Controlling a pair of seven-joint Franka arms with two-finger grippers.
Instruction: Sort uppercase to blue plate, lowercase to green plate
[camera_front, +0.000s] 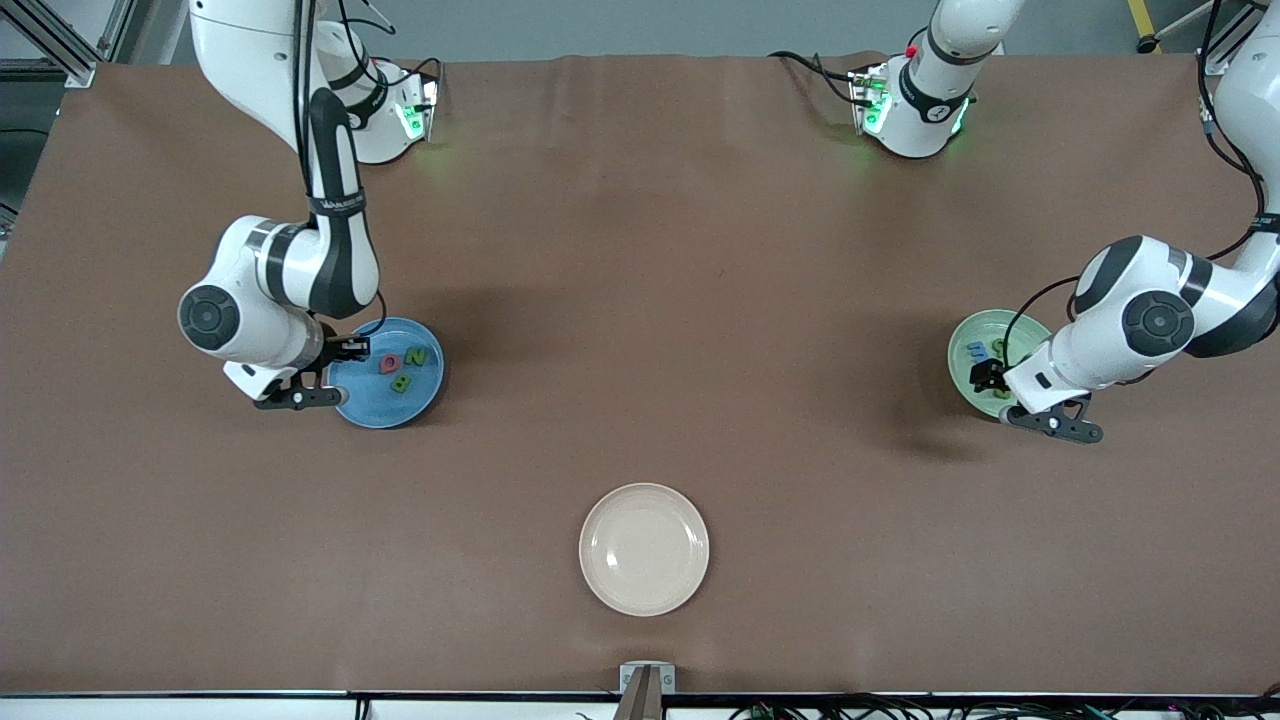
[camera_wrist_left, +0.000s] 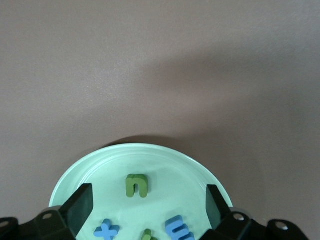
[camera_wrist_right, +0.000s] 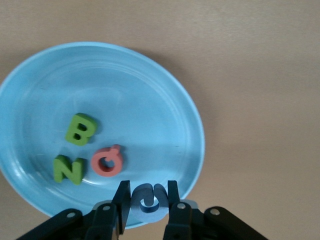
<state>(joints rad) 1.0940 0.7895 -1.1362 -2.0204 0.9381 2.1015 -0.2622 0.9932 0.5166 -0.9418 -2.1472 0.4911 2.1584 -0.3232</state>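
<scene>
Right wrist view showed my right gripper (camera_wrist_right: 146, 200) grasping the blue C (camera_wrist_right: 148, 198) between its fingers, just over the blue plate (camera_wrist_right: 165, 100) at its rim, beside the red Q (camera_wrist_right: 106, 161). My left gripper (camera_wrist_left: 148, 210) hung released above the green plate (camera_wrist_left: 175, 165), where the lowercase (camera_wrist_left: 136, 185) lay.

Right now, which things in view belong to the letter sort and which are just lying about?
Job:
- blue plate with B, N, Q
- blue C between the right pincer fingers
- green plate with n, x, m
- left pincer, open over it

Lying about:
- cream plate
</scene>
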